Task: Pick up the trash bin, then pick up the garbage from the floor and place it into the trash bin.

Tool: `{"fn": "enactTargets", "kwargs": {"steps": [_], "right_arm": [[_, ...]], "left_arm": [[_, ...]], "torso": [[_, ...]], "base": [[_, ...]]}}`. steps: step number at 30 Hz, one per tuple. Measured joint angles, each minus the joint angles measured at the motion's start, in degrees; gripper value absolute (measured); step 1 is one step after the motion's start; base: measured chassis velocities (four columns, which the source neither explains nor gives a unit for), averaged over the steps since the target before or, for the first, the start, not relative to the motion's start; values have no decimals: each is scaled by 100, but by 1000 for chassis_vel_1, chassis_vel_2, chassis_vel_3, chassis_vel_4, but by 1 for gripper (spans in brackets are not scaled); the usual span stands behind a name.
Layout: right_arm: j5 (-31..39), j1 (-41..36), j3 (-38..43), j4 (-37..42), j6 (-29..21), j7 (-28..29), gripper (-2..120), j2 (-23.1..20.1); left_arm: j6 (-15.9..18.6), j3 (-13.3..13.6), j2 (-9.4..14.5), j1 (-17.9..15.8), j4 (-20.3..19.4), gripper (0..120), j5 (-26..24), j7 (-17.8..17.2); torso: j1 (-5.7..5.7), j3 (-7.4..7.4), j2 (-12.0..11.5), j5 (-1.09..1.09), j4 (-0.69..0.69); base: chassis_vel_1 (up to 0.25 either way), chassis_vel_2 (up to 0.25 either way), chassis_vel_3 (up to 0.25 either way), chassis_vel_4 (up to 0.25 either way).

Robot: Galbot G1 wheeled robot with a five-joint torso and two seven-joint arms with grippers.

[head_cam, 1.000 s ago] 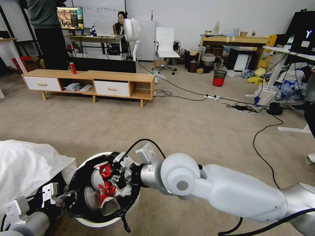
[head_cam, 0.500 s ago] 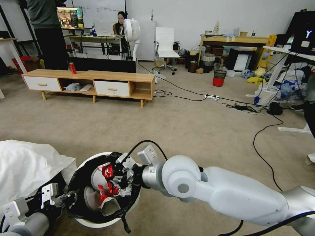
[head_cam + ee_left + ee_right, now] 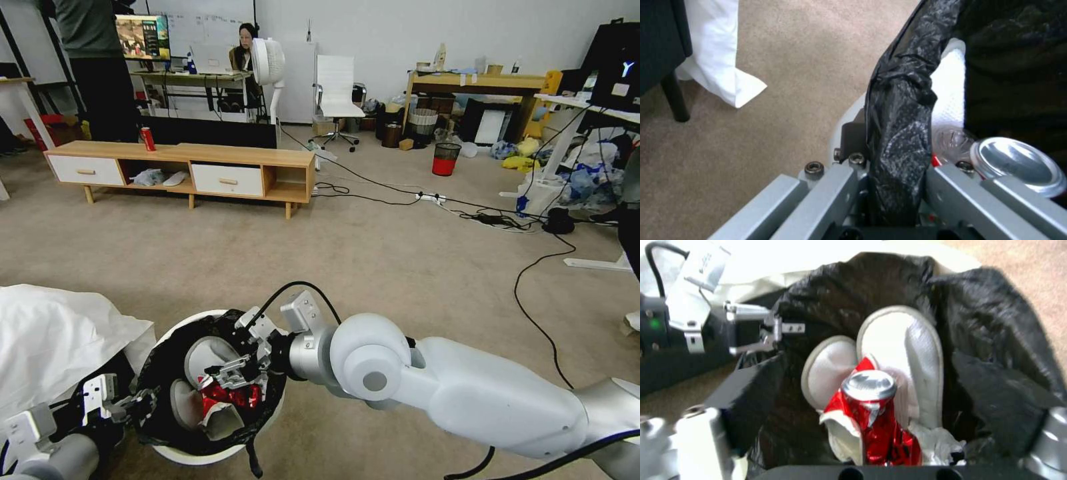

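Note:
The round white trash bin, lined with a black bag, hangs low at the left of the head view. My left gripper is shut on its rim, the fingers pinching the bag's folded edge. Over the bin's mouth my right gripper stands open, its fingers spread wide. Below it a crushed red can of garbage lies loose inside the bin, among grey curved parts and white paper. The can's silver top points up; it also shows beside the left fingers.
A white cloth lies just left of the bin. Across the beige carpet stands a low wooden cabinet with an upright red can. A red-and-black mesh wastebasket and black cables lie to the right.
My right gripper has opened and the crushed red can has dropped from it into the bin. The left gripper and the bin have stayed put.

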Motion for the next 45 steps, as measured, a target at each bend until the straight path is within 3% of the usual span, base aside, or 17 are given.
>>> {"fn": "enactTargets", "kwargs": {"steps": [7,9,19,22,25,27,30,33,37,40,45], "right_arm": [[-23,30,492,164,409,-192,100,22],[-21,68,925,251,707,-433,100,11],[-190,59,1627,249,1716,-1106,100,105],[-485,-118,2255,140,2417,-1551,100,-105],[-616,-303,2602,124,2684,-1699,100,-332],[-1152,-917,3234,83,3439,-1843,100,-783],[-1531,-1374,3610,18,3777,-1898,100,-1002],[-2357,-2251,4427,-249,4466,-1930,100,-1329],[-2839,-2826,5202,-485,4717,-2011,100,-1421],[-3453,-3958,6431,-551,5029,-2139,100,-1332],[-4068,-5089,7375,-329,5208,-2176,100,-1174]], "left_arm": [[0,-10,-6,-3,44,1,36,10],[0,-36,14,5,68,1,38,11],[0,-43,-11,25,75,1,58,14],[0,-74,-37,50,67,1,63,16],[0,-99,-38,69,61,1,85,17],[0,-143,-53,129,39,1,112,18],[0,-176,-68,166,35,1,130,18],[0,-275,-156,292,-33,1,171,14],[0,-302,-224,321,-74,1,209,6],[0,-299,-357,379,-126,1,277,14],[1,-300,-517,440,-175,1,449,52]], "torso": [[0,0,0,0,0],[0,0,0,0,0],[0,0,0,0,0],[0,0,0,0,3],[0,0,0,0,0],[0,0,0,1,-1],[0,0,0,2,-2],[0,0,0,1,-1],[-1,0,0,4,1],[-1,0,0,4,-4],[-1,-1,0,2,2]], "base": [[0,0,0,0],[0,0,0,0],[0,0,0,0],[0,0,0,0],[0,0,0,0],[0,0,0,0],[0,0,0,0],[0,0,0,0],[0,0,0,0],[0,0,0,0],[0,0,0,0]]}}
